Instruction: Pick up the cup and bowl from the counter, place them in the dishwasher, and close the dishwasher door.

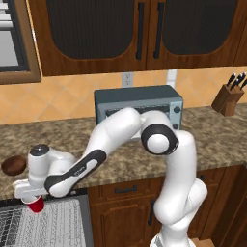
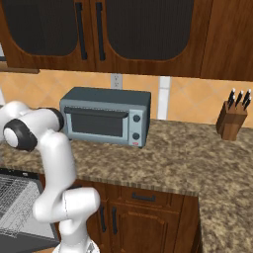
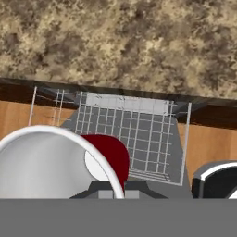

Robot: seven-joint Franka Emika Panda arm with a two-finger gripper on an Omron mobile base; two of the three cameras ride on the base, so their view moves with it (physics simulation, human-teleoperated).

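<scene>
My gripper [image 1: 31, 197] is shut on the rim of the red cup [image 1: 35, 204], which hangs just over the pulled-out wire rack of the open dishwasher [image 1: 46, 224] at the lower left. Up close in the hand view, the cup [image 3: 114, 155] shows its white rim and red wall above the rack [image 3: 139, 132]. The dark brown bowl [image 1: 13, 165] sits on the granite counter [image 1: 212, 140] at the far left, behind and left of the gripper. The dishwasher door [image 2: 22, 243] lies folded down under the rack [image 2: 15, 200].
A grey-blue toaster oven [image 1: 138, 107] stands at the back of the counter behind my arm. A wooden knife block [image 1: 227, 98] is at the far right. Brown cabinet doors with black handles [image 1: 125, 189] sit right of the dishwasher, and wall cabinets hang above.
</scene>
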